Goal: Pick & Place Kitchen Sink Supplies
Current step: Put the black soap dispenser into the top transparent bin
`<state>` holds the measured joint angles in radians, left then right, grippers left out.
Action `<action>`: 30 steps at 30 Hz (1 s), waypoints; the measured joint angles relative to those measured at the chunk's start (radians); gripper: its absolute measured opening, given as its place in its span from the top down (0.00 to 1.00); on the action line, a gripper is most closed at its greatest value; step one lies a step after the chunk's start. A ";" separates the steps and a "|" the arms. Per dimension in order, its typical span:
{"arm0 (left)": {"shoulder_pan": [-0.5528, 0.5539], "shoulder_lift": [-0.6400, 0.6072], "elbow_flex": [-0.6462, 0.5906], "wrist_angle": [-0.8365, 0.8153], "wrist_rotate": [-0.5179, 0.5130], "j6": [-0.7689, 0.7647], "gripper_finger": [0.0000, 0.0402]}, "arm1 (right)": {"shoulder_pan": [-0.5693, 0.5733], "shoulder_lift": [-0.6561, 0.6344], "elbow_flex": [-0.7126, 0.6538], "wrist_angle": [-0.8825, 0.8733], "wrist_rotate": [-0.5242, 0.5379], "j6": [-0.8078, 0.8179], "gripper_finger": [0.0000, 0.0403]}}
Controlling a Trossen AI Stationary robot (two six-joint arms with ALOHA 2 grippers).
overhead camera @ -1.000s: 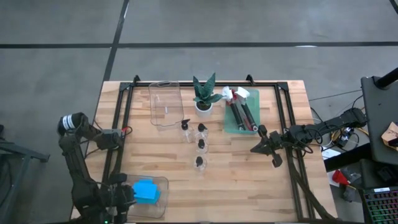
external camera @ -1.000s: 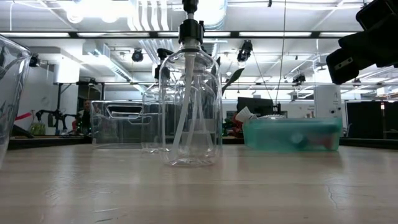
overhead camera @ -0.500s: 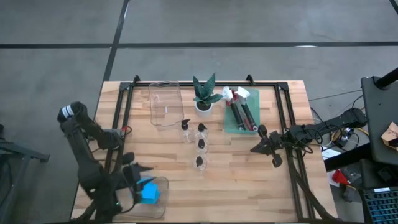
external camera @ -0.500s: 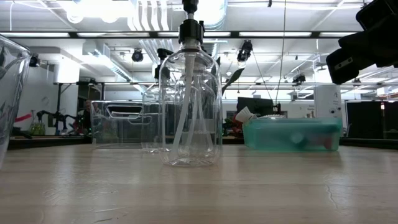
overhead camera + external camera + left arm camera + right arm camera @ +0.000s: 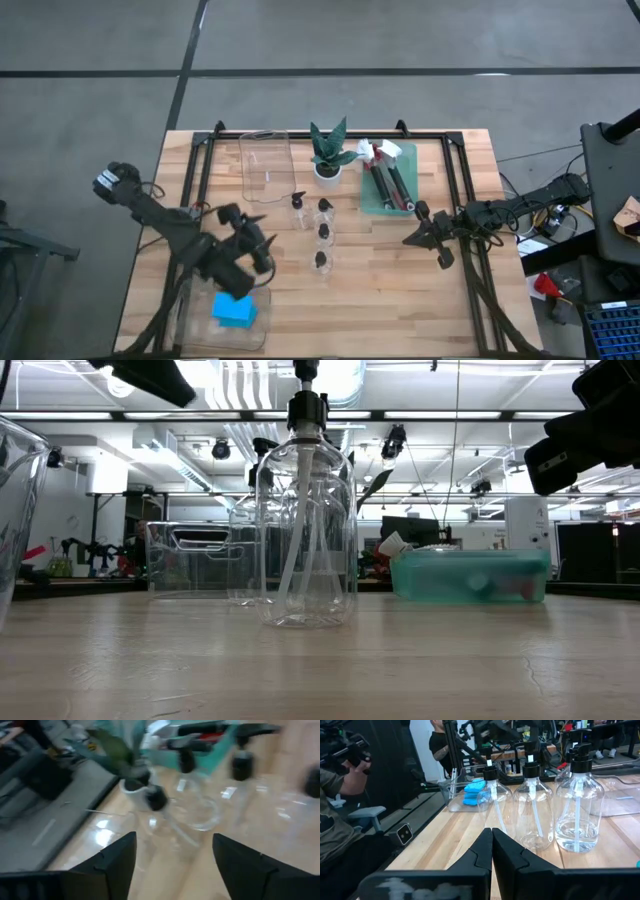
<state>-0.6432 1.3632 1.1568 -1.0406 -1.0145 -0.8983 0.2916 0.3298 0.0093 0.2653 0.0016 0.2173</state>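
Note:
Several clear bottles with black pump caps [image 5: 322, 232] stand upright mid-table; the low view shows one close up [image 5: 305, 510]. Blue sponges [image 5: 233, 310] lie stacked in a clear tray [image 5: 262, 295] at the near left. Red and black brushes [image 5: 390, 180] lie in a teal tray [image 5: 372, 205] at the far right. My left gripper [image 5: 262, 238] hovers open just left of the bottles, holding nothing; its fingers [image 5: 117, 857] frame the bottles [image 5: 186, 760]. My right gripper [image 5: 408, 240] hangs shut, right of the bottles [image 5: 532, 805].
A potted plant [image 5: 328, 150] stands at the far middle beside an empty clear tray [image 5: 265, 165]. Black frame rails [image 5: 200, 180] run along the table's left, right and far sides. Bare wood lies near the middle and near right. A person [image 5: 340, 795] shows beyond the table.
My left gripper has risen from the sponge tray at the near left and swung toward the far and right, ending beside the bottles. The sponges stay in their tray. The right arm has kept still.

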 joint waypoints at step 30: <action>0.193 -0.209 -0.467 0.925 0.150 0.516 0.41 | 0.000 0.000 0.000 0.000 0.000 0.000 0.98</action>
<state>-0.4502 1.1543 0.6899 -0.1156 -0.8648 -0.3825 0.2917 0.3298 0.0093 0.2653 0.0014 0.2172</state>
